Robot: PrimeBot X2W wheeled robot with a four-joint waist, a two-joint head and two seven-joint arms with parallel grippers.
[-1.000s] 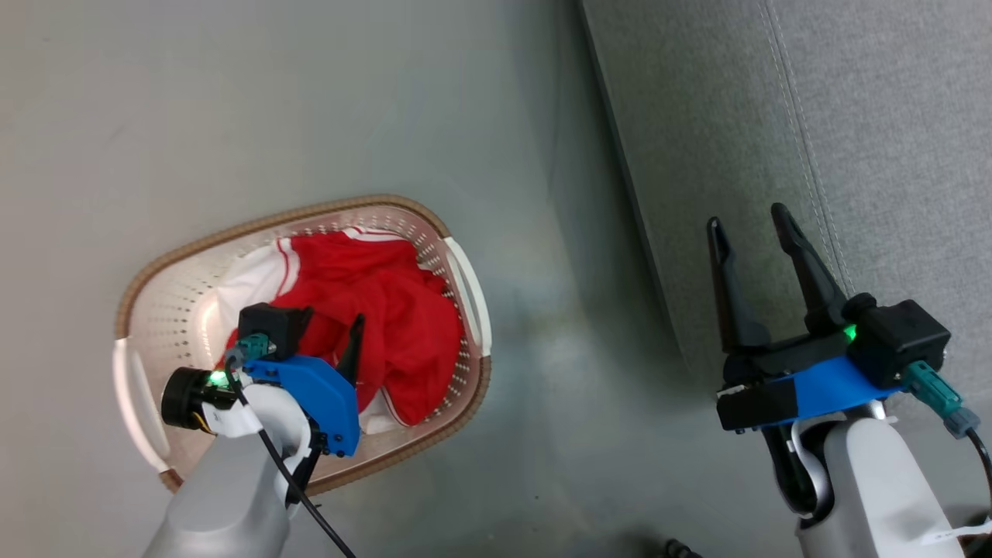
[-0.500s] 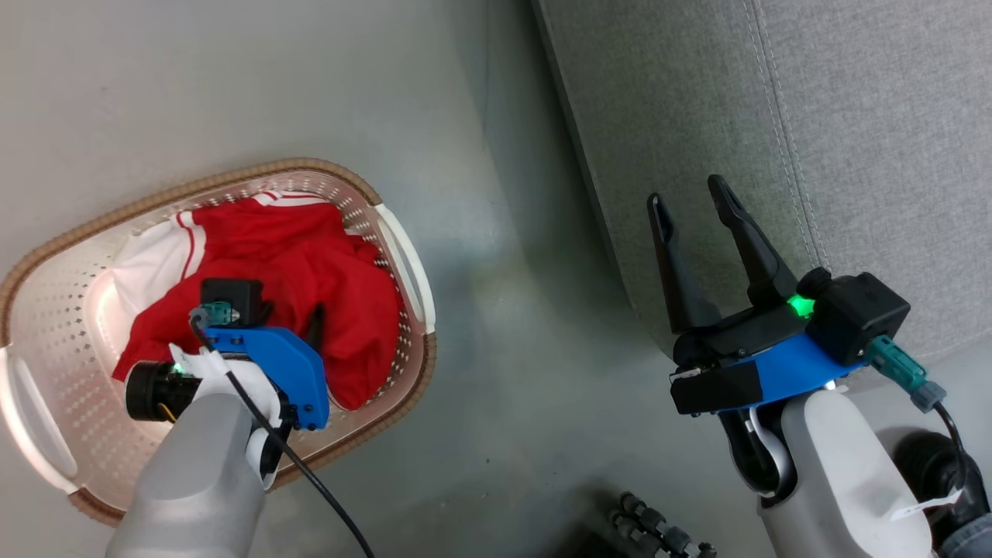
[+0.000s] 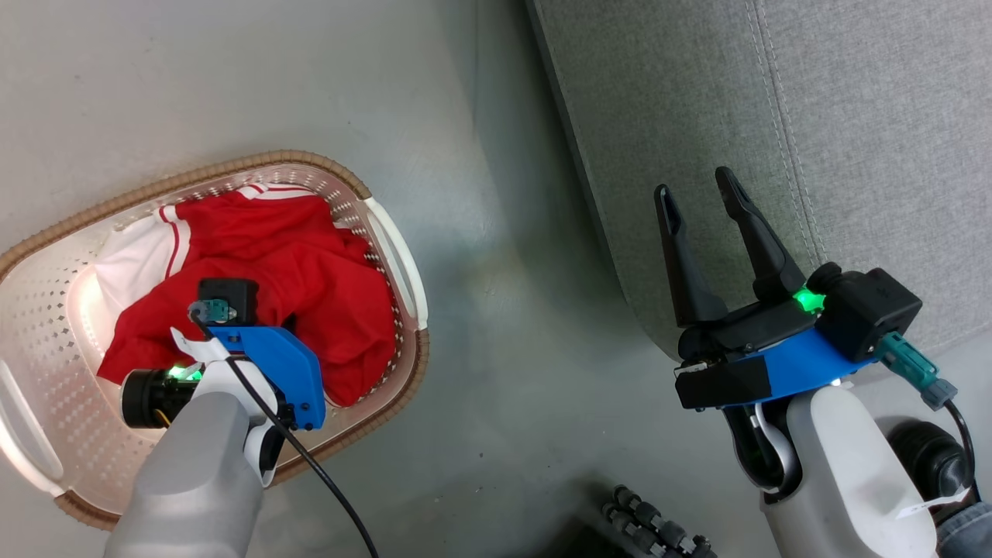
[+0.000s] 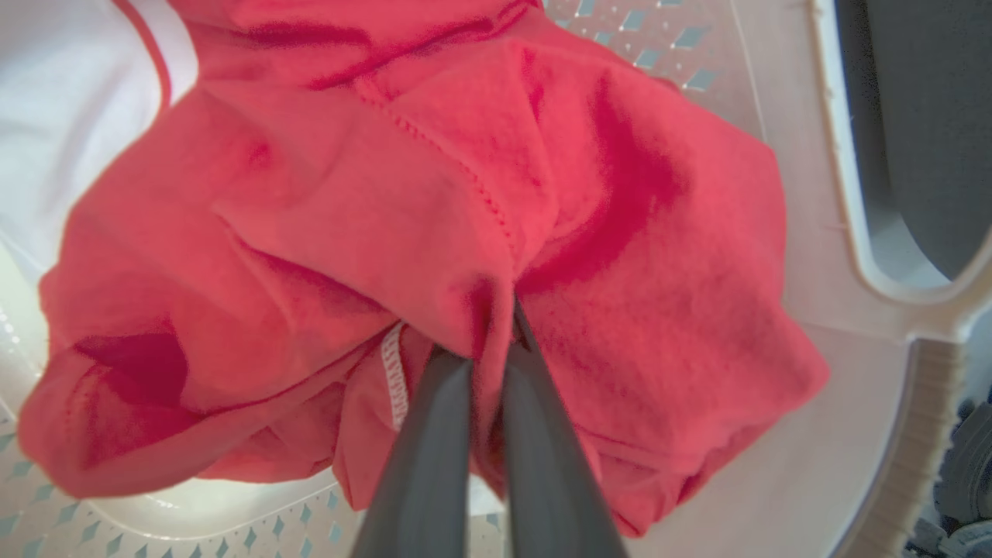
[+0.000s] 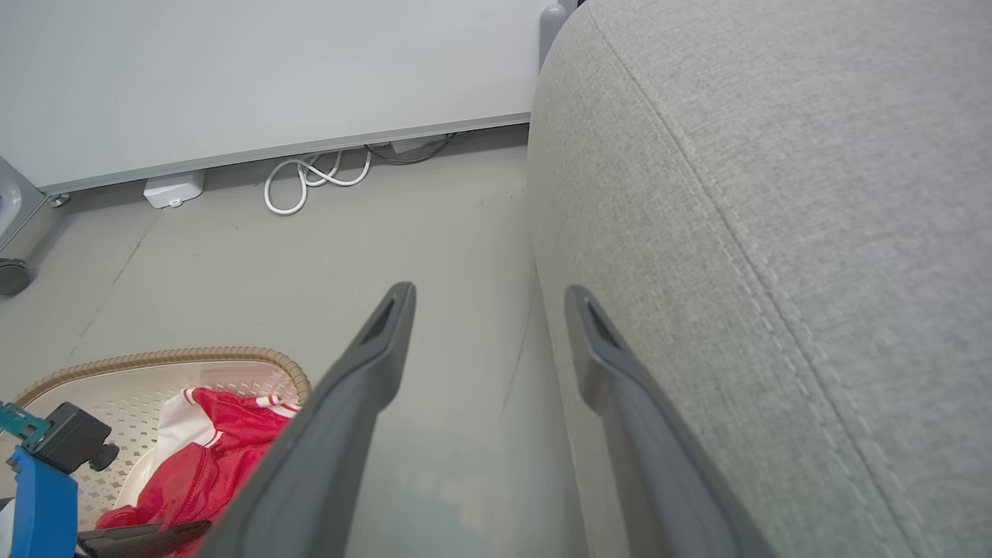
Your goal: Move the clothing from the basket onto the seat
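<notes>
The left gripper (image 4: 490, 345) is seen down inside the laundry basket (image 3: 232, 163), and its two dark fingers are drawn nearly together. A raised fold of the red clothing (image 4: 434, 194) is pinched between them, right at the tips. In the left wrist view the fabric is bunched up around the grip and spreads to both sides of the fingers. A short strip of white hem (image 4: 394, 372) is seen just beside the left finger. Whether the fold belongs to one garment or two cannot be told.

The rest of the clothing is heaped in the half of the basket nearer the sofa. A white panel with red-striped trim (image 3: 136, 260) lies at the far side of the heap, away from the gripper. The basket is set on the grey floor (image 3: 504, 310), apart from the grey sofa (image 3: 852, 116).

Over on the other side, the right gripper (image 3: 694, 182) is held wide apart, and nothing is gripped in it. Its fingers are pointed along the rounded front edge of the sofa, with one tip over the upholstery and the stitched seam (image 5: 744, 256) running close beside. In the right wrist view a coiled white cable (image 5: 302, 182) is seen on the floor at the foot of the far wall.
</notes>
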